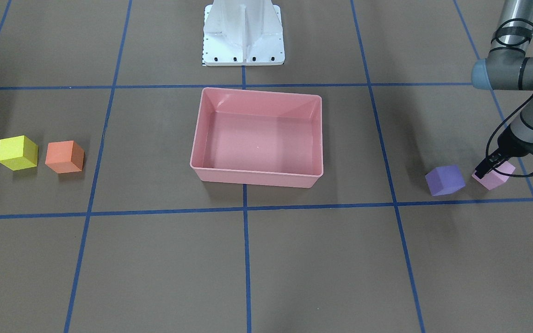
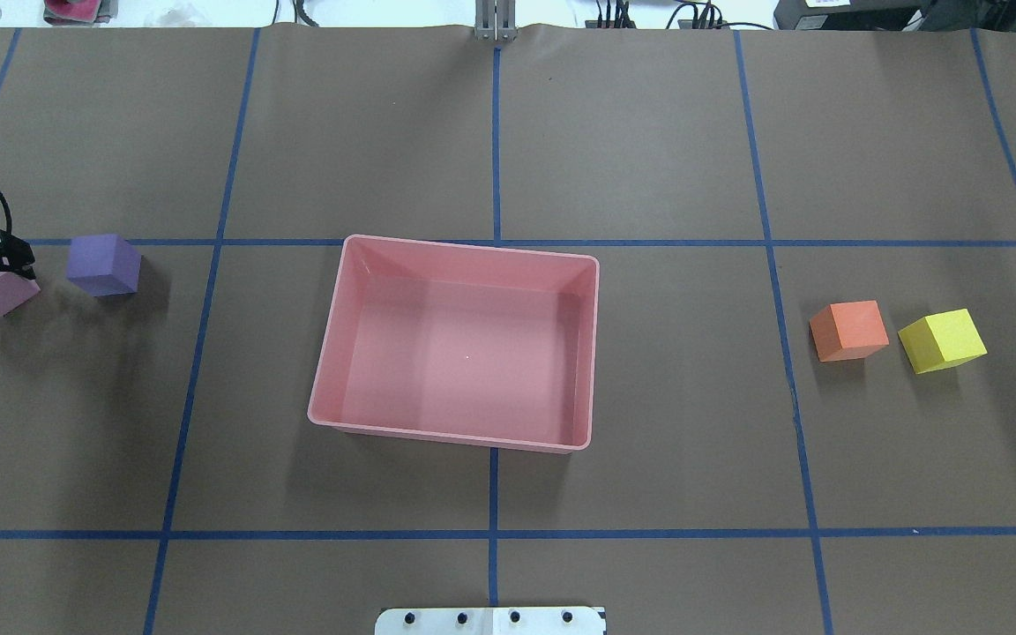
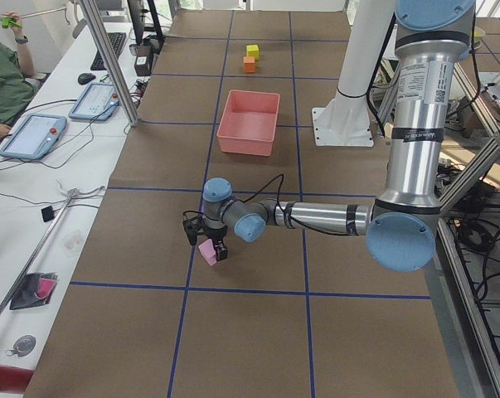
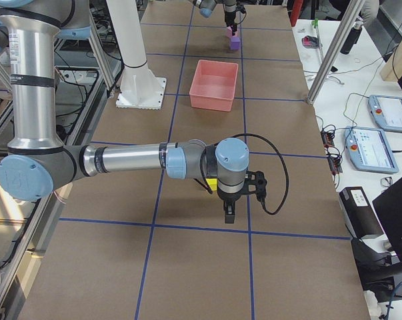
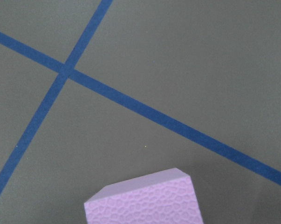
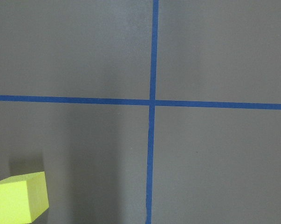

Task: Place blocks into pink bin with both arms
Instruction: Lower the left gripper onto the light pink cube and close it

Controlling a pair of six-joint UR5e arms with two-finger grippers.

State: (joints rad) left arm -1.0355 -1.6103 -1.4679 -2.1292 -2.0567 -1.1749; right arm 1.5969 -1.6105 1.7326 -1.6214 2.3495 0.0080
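Centrally, the taped bench (image 2: 649,132) bears an empty pink bin (image 2: 332,353). Left end effector (image 1: 491,172) is closing on the light pink cube (image 1: 496,178); right end effector (image 4: 229,215) unclear.

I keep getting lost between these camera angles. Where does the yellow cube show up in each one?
Front-facing: yellow block, far left, beside the orange block.
Overhead: far right.
Exterior left: top centre, at the table's far end.
Exterior right: a sliver behind the wrist of the right arm.
Left wrist: not in it.
Right wrist: bottom left corner.
Shared landmark: the pink bin, mid-table in all four exterior views.
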